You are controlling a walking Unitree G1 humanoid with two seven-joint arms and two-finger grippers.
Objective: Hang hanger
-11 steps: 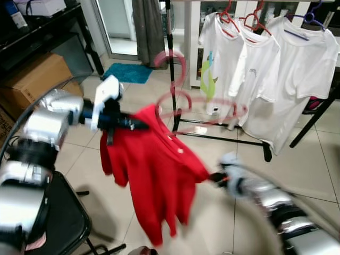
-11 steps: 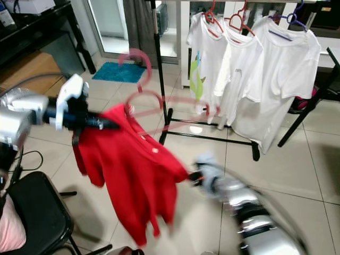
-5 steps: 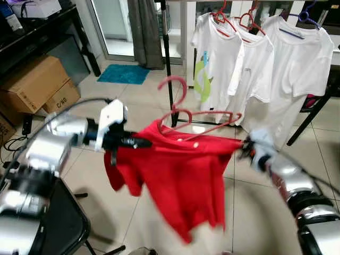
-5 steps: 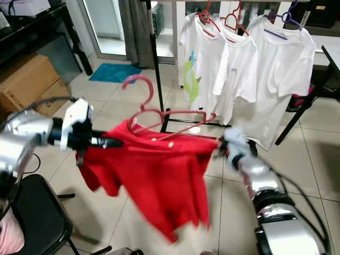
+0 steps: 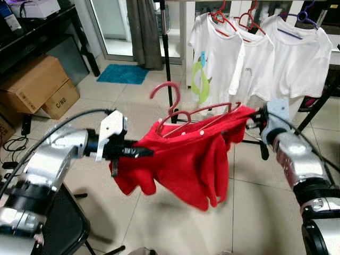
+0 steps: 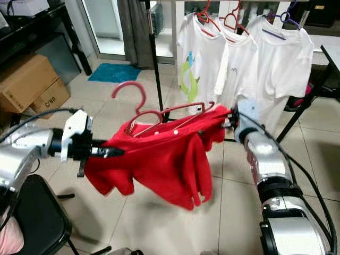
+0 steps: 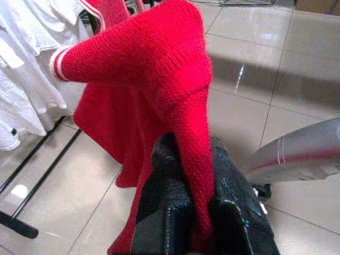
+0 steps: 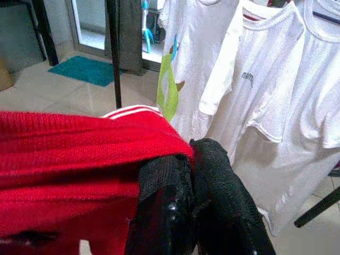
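Jaws of left gripper point(image 7: 197, 212) and right gripper point(image 8: 192, 159) each clamped on red shirt point(image 5: 186, 159), pink hanger point(image 5: 183, 109) inside.

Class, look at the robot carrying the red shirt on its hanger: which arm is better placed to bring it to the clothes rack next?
Probably the right. The right gripper, shut on the red shirt, is closest to the rack of white shirts. The left gripper pinches the shirt's near end; the pink hanger hook is free.
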